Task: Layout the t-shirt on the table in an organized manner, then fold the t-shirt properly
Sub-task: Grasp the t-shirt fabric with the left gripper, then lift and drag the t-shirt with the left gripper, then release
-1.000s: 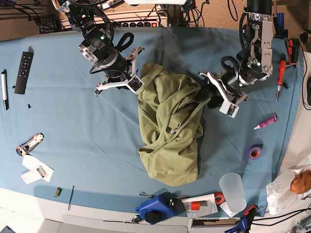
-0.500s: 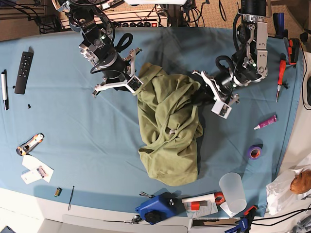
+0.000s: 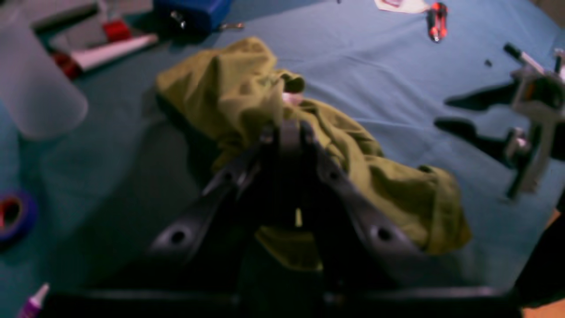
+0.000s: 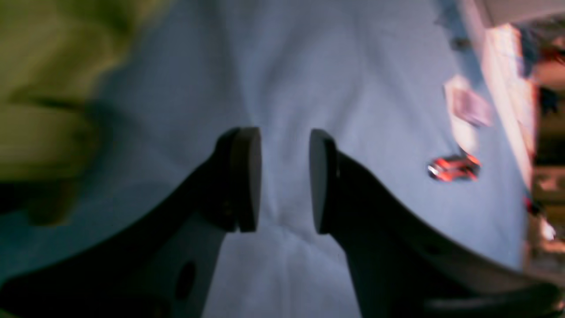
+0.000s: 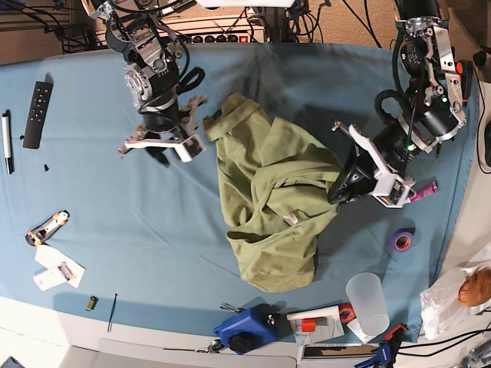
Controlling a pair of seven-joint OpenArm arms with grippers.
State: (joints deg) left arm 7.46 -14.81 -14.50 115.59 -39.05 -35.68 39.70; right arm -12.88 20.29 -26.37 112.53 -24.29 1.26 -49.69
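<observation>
The black left gripper is pinched closed on a fold of the crumpled olive-green cotton t-shirt, which lies bunched on the teal-blue cloth-covered table. A frosted translucent plastic cup lies at left, a roll of purple tape below it.

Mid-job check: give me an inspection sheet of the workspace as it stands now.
Surface: table in teal cloth, pale edge showing at the near side.
Job's things: t-shirt bunched and creased at centre, not laid flat.
Clutter: remote, purple tape roll, clear cup, blue tool.
Grippers: left gripper shut on the t-shirt; right gripper open over bare cloth, holding nothing.
Cables: black leads behind the far table edge.
Surroundings: power strip beyond the table.
</observation>
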